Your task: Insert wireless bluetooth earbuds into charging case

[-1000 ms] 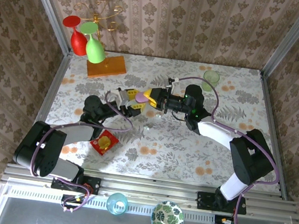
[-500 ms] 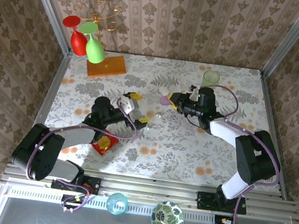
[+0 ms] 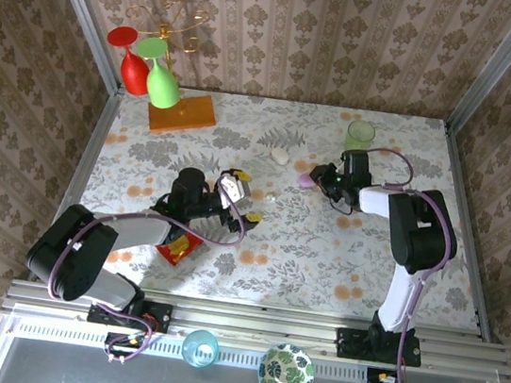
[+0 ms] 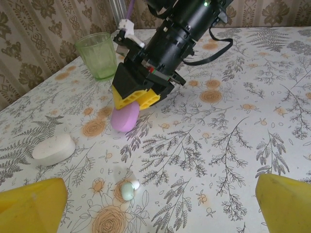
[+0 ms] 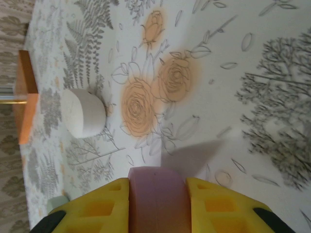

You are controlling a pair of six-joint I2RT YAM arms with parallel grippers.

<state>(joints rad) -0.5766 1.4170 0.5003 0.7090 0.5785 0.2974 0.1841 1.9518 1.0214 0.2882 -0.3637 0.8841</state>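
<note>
Desk-level, mid-task: my left hand [image 3: 247, 198] is spread wide and empty at the end of an arm lying low across the flowered desk [image 3: 370, 255], forearm angled toward the green tumbler [image 3: 360, 132]. Its yellow fingertips [image 4: 29, 206] frame the bottom corners of the left wrist view. One earbud [image 4: 127, 191], pale green with a whitish part, lies on the desk between my left hand and the tumbler, well short of the glass. My right arm is folded back on itself, forearm reaching left, and my right hand [image 3: 315, 177] sits low on the near side of the tumbler, narrowed onto a pink-purple oval case [image 3: 306, 180] pinched between yellow pads [image 5: 97, 208]. A white oval case [image 3: 280, 156] rests on the desk left of the tumbler, beyond the pink one
</note>
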